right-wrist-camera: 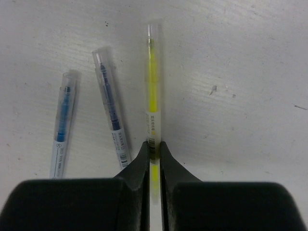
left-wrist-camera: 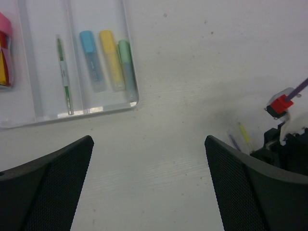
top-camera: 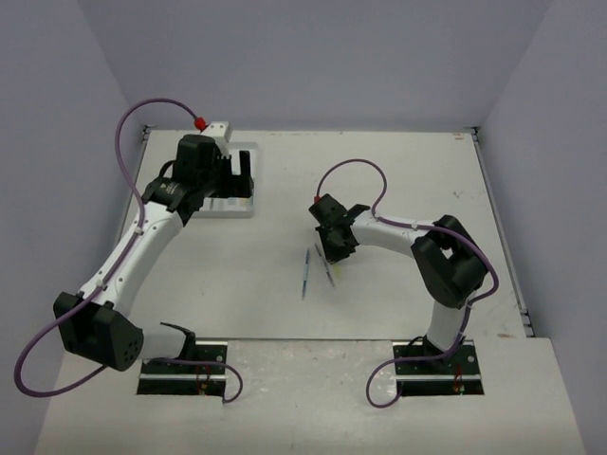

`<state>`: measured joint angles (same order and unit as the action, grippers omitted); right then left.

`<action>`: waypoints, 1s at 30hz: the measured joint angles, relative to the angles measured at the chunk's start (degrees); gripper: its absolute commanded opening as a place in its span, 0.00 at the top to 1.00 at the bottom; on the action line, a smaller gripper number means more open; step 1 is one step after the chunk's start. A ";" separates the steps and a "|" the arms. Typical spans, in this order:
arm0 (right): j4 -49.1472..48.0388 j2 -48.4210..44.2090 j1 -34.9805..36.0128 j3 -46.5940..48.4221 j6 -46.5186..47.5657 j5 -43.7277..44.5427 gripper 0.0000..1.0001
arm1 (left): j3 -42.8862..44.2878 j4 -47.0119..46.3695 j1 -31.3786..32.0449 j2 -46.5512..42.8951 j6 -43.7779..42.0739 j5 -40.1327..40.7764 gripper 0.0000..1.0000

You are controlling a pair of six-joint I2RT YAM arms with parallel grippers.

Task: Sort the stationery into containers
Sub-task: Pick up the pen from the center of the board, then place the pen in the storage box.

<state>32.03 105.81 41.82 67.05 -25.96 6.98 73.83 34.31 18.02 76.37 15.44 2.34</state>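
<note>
R hand (right-wrist-camera: pixel 154 147) clamps yellow pen (right-wrist-camera: pixel 153 86); blue pen (right-wrist-camera: pixel 61 120), navy pen (right-wrist-camera: pixel 111 120) beside.

- A white tabletop (top-camera: pixel 398 190) with faint grain and a few small dark specks.
- A plain pale-lavender back wall (top-camera: pixel 313 57) stands behind it.
- A left wall (top-camera: pixel 47 142) and a right wall (top-camera: pixel 560 133) of the same colour close the sides.
- A narrow pale strip (top-camera: pixel 500 237) runs along the tabletop's right edge.
- The light is even, with soft shadows.
</note>
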 measured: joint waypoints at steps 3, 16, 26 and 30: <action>-0.06 -0.31 -0.37 -0.36 -0.38 0.09 1.00 | -1.71 -1.87 0.00 -4.52 0.75 -3.66 0.00; -7.28 -36.71 -4.53 -11.83 -0.62 -6.94 1.00 | -23.63 -38.58 3.24 -12.08 16.42 -40.63 0.00; -27.36 -60.95 -6.21 -24.04 -1.87 -28.91 1.00 | -25.84 -62.23 13.95 -8.33 25.35 -49.61 0.05; -29.30 -59.54 -6.27 -24.04 -2.33 -33.87 1.00 | -25.82 -66.87 15.34 -6.02 27.60 -50.26 0.12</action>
<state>2.73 46.27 35.55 43.00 -28.29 -26.89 48.01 -32.56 33.36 70.35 43.04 -47.92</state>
